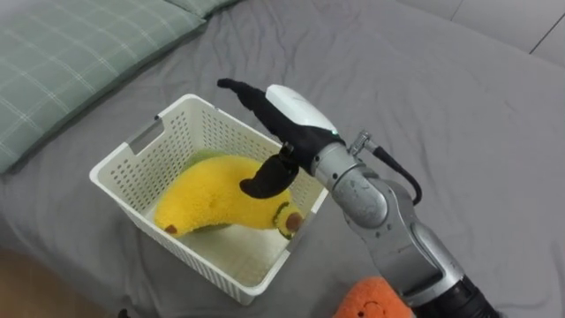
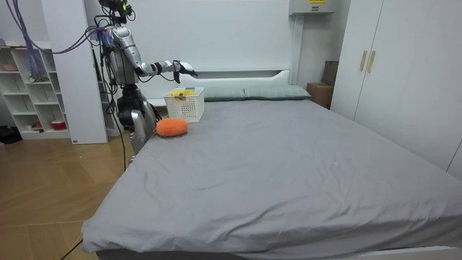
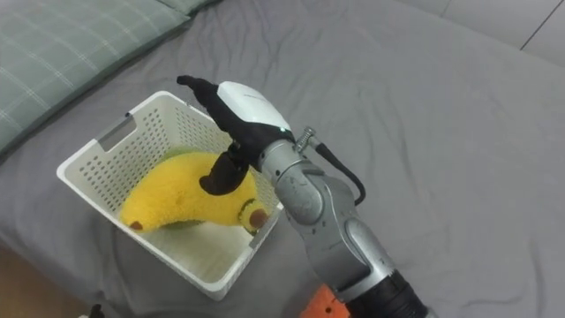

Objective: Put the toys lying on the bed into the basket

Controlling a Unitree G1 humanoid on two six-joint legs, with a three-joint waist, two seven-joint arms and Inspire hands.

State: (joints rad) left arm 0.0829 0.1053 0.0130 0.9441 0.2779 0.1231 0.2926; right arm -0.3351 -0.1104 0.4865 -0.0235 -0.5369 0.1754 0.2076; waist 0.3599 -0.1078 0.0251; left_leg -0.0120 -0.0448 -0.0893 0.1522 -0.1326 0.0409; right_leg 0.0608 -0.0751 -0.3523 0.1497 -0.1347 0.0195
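A white slotted basket (image 1: 177, 252) stands on the grey bed near its edge. A yellow banana plush (image 1: 212, 190) lies in it, on top of something green. My right hand (image 1: 291, 119) hovers over the basket's right side, open, fingers stretched toward the far rim and thumb hanging over the banana, holding nothing. An orange plush toy (image 1: 375, 300) lies on the bed under my right forearm, close to the basket. In the room view I stand at the bed's side near the headboard, right hand (image 2: 184, 68) held out above the basket (image 2: 186, 107), beside the orange toy (image 2: 172, 127).
A green checked pillow (image 1: 71, 62) lies left of the basket, at the head of the bed. Wide grey sheet (image 2: 289, 159) stretches away beyond. A white shelf unit (image 2: 29, 87) stands behind me and a wardrobe (image 2: 404, 65) across the bed.
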